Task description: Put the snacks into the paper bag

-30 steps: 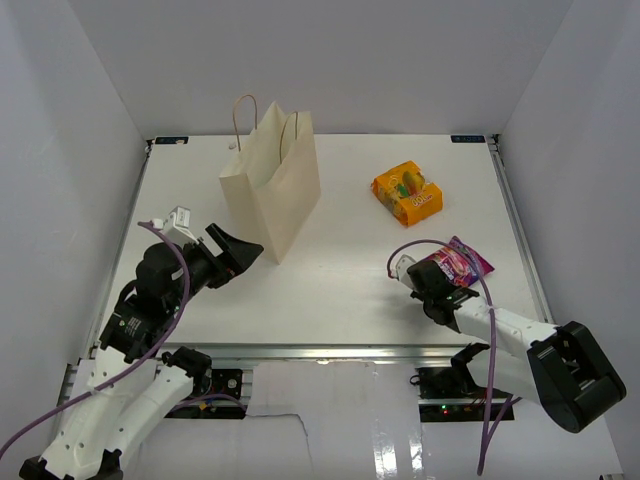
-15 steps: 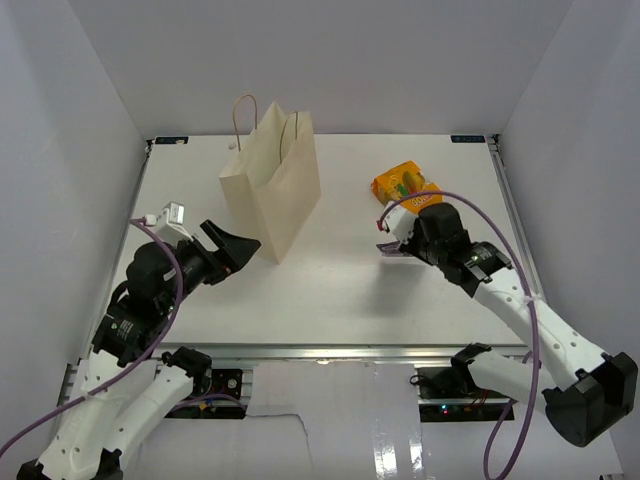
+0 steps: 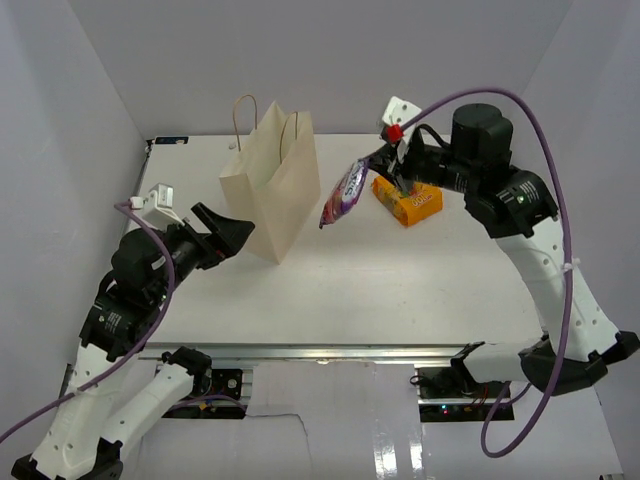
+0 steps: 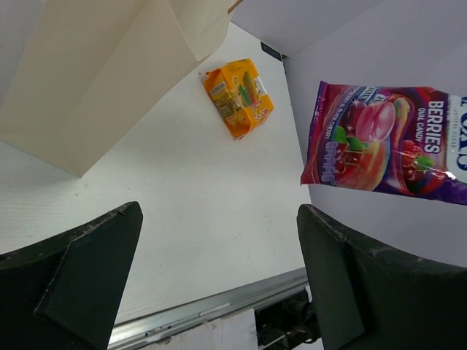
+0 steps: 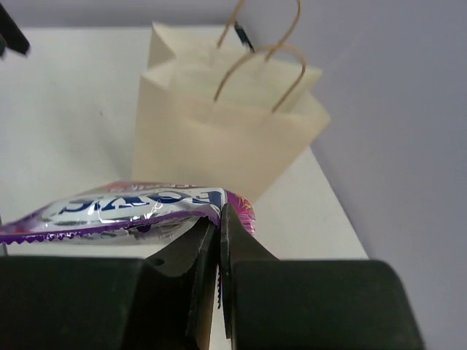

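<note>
A tan paper bag [image 3: 272, 185] with two loop handles stands upright at the back left of the table, also filling the upper part of the right wrist view [image 5: 226, 138]. My right gripper [image 3: 378, 166] is shut on the top edge of the purple candy bag [image 3: 343, 194], which hangs in the air just right of the paper bag. The same purple bag [image 4: 390, 142] shows in the left wrist view, and its edge [image 5: 124, 209] sits between my right fingers. An orange pack [image 3: 410, 196] lies on the table behind it. My left gripper [image 3: 232, 233] is open and empty, left of the paper bag's base.
White walls enclose the table on three sides. The orange pack [image 4: 239, 97] lies flat near the back right. A metal rail [image 3: 320, 352] runs along the table's near edge.
My right arm has lifted the purple candy bag from the table's front right and carried it up and left, beside the paper bag. My left arm shifted slightly left, still open.
</note>
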You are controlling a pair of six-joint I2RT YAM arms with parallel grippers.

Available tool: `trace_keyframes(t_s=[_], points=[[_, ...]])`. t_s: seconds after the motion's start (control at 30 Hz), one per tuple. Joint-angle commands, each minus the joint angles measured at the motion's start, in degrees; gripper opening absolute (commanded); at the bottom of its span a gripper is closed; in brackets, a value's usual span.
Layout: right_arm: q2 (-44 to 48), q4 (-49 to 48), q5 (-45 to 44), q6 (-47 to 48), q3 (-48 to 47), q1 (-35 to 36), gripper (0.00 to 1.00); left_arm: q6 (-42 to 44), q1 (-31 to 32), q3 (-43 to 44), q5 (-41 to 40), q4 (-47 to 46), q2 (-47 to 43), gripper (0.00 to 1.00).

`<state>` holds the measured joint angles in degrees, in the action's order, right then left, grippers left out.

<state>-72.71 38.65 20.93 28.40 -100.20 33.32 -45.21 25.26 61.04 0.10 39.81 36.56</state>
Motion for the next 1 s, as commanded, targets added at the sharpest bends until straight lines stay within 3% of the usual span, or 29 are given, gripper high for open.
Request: trace_keyframes(t_s=[0.0, 0.17, 0.47, 0.7, 0.97], points=[[-6.10, -7.70, 7.99, -6.33, -12.15, 1.82, 0.08, 1.97, 0.14, 3.47, -1.59, -0.09, 1.59, 0.98], [-16.30, -20.33, 4.22, -10.99, -28.61, 6.22, 0.08, 1.88, 0.14, 5.67, -2.91, 0.44, 2.38, 0.98], [-27.39, -40.39, -13.09, -8.19, -36.99, 12.55, 0.08, 0.21, 0.14, 5.41, -4.67, 1.85, 0.71, 0.98], [-33.99, -46.47, -19.69, -1.78, -33.66, 14.14, 0.08, -0.40, 0.14, 4.36, -5.28, 1.85, 0.18, 0.98], [-32.94, -46.83, -19.96, 3.14, -24.97, 13.26, 0.08, 0.21, 0.14, 4.09, -6.43, 2.81, -1.40, 0.98]])
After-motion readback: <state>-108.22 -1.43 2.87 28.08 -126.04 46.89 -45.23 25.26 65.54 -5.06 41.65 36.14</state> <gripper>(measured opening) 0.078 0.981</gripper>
